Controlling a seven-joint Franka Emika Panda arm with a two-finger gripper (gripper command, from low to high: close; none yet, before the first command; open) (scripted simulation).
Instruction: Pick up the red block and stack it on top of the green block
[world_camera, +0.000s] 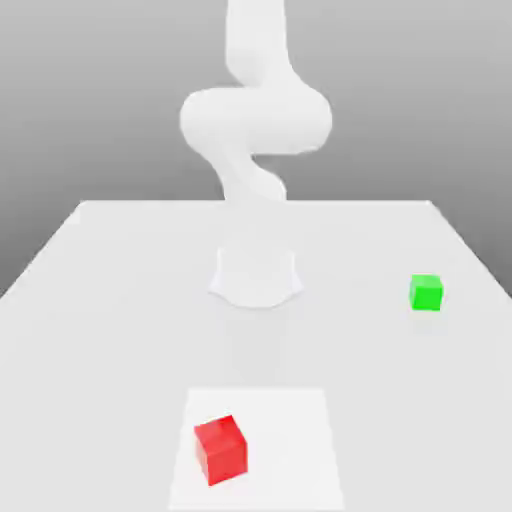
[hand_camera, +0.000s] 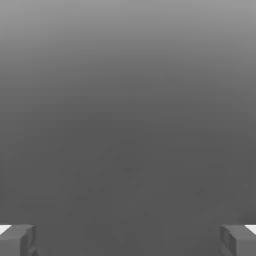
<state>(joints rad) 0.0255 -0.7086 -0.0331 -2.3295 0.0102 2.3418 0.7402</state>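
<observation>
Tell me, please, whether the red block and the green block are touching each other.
Apart: in the exterior view, a wide stretch of tabletop separates the red block, nearer the camera, from the green block farther back.

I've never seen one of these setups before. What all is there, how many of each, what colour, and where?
Red block: one, bright red, on the pale square patch, toward its left side in the exterior view.
Green block: one, bright green, on the table, toward the exterior view's right.
Square patch: one, white, on the table at the front.
Table: one, pale grey, under everything.
Background: grey, behind the table.
Robot arm: one, white, rising from the middle of the table.
Hand: one, with two grey fingers set wide apart, nothing between them.
</observation>
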